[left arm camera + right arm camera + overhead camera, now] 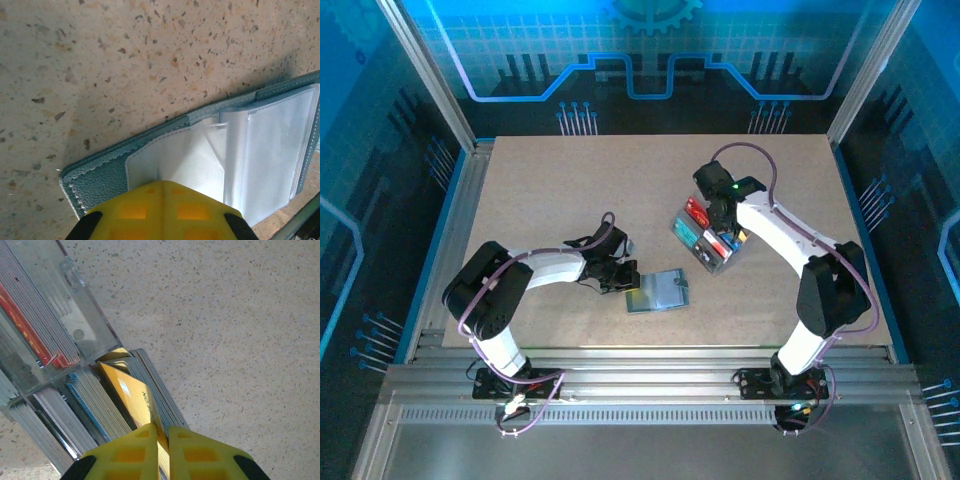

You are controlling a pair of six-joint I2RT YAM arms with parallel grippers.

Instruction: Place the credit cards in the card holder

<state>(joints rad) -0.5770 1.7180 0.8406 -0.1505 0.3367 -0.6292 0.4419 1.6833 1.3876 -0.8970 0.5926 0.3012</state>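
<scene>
The card holder (660, 291) lies open on the table, slate-blue outside (100, 175) and pale inside. My left gripper (162, 184) is shut at its left edge, pinching the pale inner flap (180, 160), which creases at the fingertips. In the top view that gripper (623, 277) sits just left of the wallet. The credit cards stand on edge in a clear tray (708, 236): red ones (30, 335), blue ones (95, 400) and a yellow card (131, 390). My right gripper (164, 432) is shut on the yellow card, which leans out of its stack.
The clear tray's walls (80, 325) divide the card stacks into compartments. Bare speckled tabletop (570, 190) lies behind and left of both arms. Aluminium rails (640, 365) run along the near edge, close to the wallet.
</scene>
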